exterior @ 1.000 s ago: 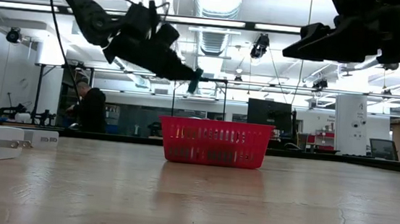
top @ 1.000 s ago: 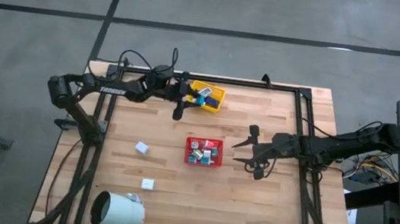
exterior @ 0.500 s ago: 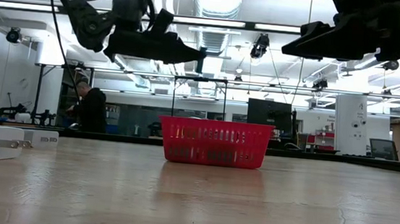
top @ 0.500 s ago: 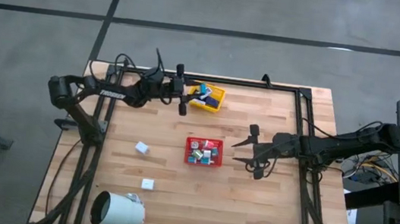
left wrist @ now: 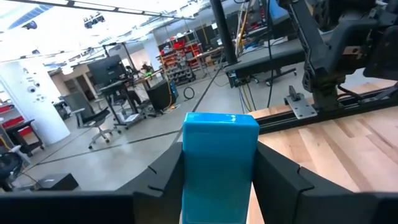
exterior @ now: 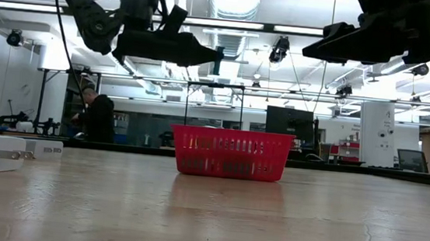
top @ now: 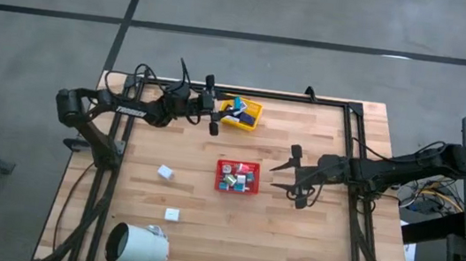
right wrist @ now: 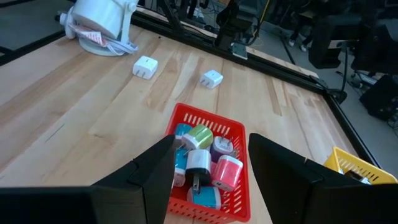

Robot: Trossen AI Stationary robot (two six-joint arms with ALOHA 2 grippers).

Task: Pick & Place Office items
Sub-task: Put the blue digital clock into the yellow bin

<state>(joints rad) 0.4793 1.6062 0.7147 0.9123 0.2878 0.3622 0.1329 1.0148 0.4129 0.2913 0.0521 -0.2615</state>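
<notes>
A teal block [left wrist: 221, 158], one of the office items, sits in my shut left gripper [top: 232, 106], high above the left end of the yellow tray [top: 248, 115] at the table's far side. In the low view this gripper [exterior: 217, 58] points level, well above the table. The red tray [top: 237, 176] at mid-table holds several coloured office items [right wrist: 205, 162]. My right gripper [top: 285, 177] hovers open just right of it, nothing between its fingers. Two white blocks [top: 165, 172] [top: 172, 215] lie flat on the table to the left. My left gripper pinches the teal block by two opposite sides [left wrist: 189, 171] between its two fingers. The fingers lie level and reach in from the table's left. The block is lifted clear, its free end [exterior: 219, 56] showing past the fingertips.
A large white cylinder [top: 137, 247] lies on its side at the near left corner. A black frame [top: 350, 154] runs along the table's far, left and right edges. Bare wood lies near and right of the red tray. A person [exterior: 98, 116] sits in the room beyond.
My left gripper has tipped up from slanting down over the yellow tray to pointing level, rising a little. The teal block has stayed in its fingers and risen with them.
</notes>
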